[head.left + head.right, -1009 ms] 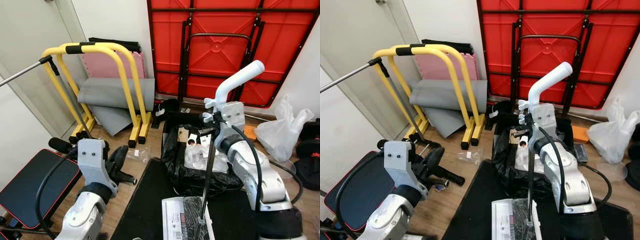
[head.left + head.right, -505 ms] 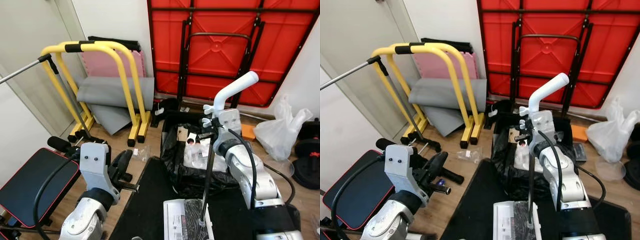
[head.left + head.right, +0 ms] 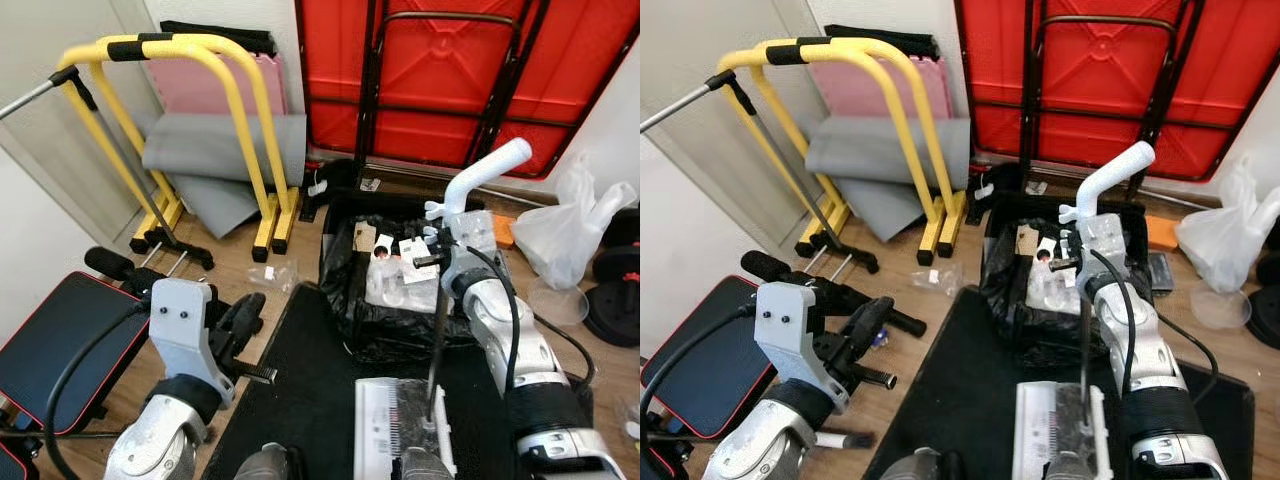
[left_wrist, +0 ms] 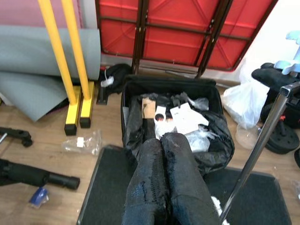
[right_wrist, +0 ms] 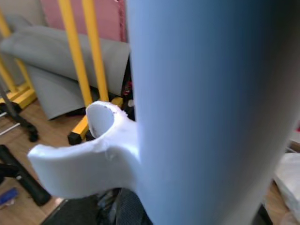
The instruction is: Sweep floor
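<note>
My right gripper is shut on the metal pole of a broom, just under its white handle. The pole runs down to a white sweeper head resting on the black floor mat. In the right wrist view the white handle is very close. My left gripper is shut with nothing in it and hovers over the mat's left edge; its two fingers are pressed together. A clear plastic wrapper and a small blue scrap lie on the wooden floor.
A black-lined bin full of rubbish stands ahead. Yellow parallel bars and grey mats stand at the left, with a red folded table against the wall. A black bench is at the near left; a white plastic bag and weights are at the right.
The whole picture has shifted: the camera has tipped down and come closer. My right gripper still holds the broom upright. My left gripper stays shut at about the same place.
</note>
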### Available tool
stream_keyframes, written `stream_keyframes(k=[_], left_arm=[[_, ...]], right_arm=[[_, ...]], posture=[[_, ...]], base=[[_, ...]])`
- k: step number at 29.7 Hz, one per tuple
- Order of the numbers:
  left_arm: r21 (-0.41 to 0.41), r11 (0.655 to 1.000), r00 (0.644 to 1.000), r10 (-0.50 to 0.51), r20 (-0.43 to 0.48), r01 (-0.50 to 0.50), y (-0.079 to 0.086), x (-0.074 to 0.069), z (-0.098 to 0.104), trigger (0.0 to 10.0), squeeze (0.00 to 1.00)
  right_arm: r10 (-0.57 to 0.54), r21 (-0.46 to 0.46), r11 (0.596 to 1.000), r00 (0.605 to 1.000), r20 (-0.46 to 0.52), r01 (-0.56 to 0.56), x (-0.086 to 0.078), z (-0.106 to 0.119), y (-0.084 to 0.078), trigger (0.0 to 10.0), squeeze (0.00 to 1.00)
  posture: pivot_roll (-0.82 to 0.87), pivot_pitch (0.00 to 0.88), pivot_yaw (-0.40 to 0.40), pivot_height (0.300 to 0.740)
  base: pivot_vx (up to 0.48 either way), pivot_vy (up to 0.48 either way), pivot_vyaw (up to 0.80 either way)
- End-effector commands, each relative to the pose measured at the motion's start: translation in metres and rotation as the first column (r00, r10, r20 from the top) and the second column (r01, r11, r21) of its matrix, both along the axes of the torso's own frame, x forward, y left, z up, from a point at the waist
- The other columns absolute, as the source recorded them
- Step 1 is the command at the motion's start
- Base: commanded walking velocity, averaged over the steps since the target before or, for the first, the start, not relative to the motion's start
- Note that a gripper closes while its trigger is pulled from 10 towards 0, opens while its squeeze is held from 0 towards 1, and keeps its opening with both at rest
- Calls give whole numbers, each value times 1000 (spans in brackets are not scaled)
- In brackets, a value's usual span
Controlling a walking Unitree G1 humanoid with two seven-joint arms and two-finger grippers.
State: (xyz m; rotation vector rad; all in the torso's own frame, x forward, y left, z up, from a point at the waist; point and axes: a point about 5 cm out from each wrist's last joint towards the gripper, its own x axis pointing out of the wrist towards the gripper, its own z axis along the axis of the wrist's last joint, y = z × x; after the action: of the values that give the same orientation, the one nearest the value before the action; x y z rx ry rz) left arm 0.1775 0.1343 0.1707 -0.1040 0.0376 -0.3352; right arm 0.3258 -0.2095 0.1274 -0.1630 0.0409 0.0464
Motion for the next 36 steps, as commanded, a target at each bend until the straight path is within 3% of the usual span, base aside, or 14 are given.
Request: stream_keyframes(k=[1,4,16,18,23,29,34,36], left_arm=[[9,1000,1000,-23,-19,23,0,-3,-1,10000,0],[11,1000,999,-29,-20,29,0,-5,1,10000,0],[19,999,999,-30,-21,31,1,-7,4,10000,0],[22,999,999,-29,-23,30,1,-8,5,10000,0],[22,999,999,-29,-25,29,1,-9,5,10000,0],[18,999,999,-28,-27,29,1,-7,5,10000,0],[17,999,999,-30,-27,31,0,-6,5,10000,0],[17,999,999,-30,-27,31,0,-6,5,10000,0]], right_arm=[[-22,12,1000,1000,3,21,1,-1,-3,10000,0],[-61,54,997,996,59,58,8,7,-10,10000,0],[-63,106,993,982,179,44,21,28,-5,10000,0],[-50,137,990,966,253,15,28,46,-1,10000,0],[21,160,984,944,330,-77,33,66,10,10000,0],[100,146,977,936,336,-157,31,66,23,10000,0],[140,105,981,970,198,-163,30,33,29,10000,0],[139,105,981,972,188,-161,29,31,29,10000,0]], posture=[[-6,253,56,740],[-3,257,62,740],[22,272,72,740],[26,272,70,740],[21,272,66,740],[15,269,66,740],[15,267,63,740],[15,267,63,740]], base=[[0,0,0],[0,0,0],[0,0,0],[0,0,0],[0,0,0],[0,0,0],[0,0,0],[0,0,0]])
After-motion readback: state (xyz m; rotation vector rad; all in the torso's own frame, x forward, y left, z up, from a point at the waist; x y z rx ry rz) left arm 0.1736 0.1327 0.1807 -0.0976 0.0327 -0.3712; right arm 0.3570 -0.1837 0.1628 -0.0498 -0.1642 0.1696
